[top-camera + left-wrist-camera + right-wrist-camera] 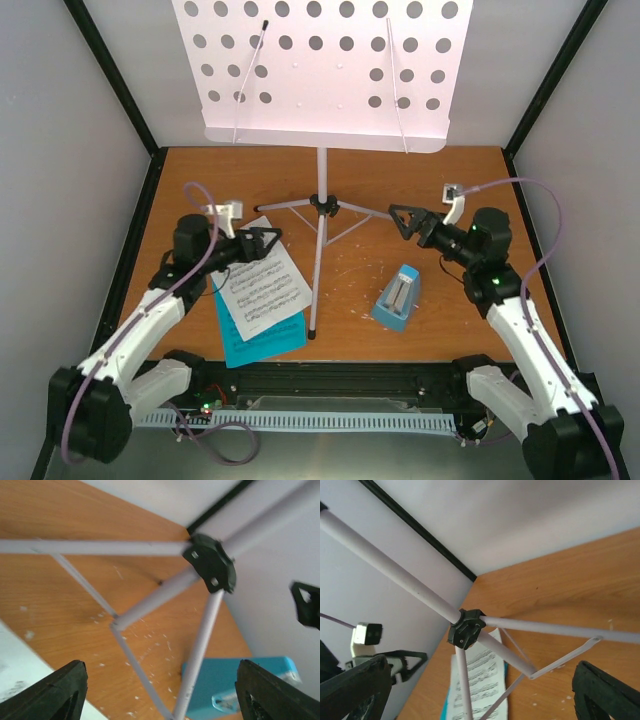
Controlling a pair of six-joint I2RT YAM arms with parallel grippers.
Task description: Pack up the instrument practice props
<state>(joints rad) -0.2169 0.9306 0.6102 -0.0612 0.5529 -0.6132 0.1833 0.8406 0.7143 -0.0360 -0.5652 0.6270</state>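
Note:
The music stand's white perforated desk rises at the back on a thin grey tripod with a black hub. White and blue music sheets lie flat left of the tripod's front leg. The light-blue metronome stands right of it. My left gripper is open above the sheets' top edge, facing the tripod legs, holding nothing. My right gripper is open right of the hub, also holding nothing.
Grey walls with black frame posts close in the wooden table on three sides. A black rail and a grey cable duct run along the near edge between the arm bases. Purple cables loop over both arms.

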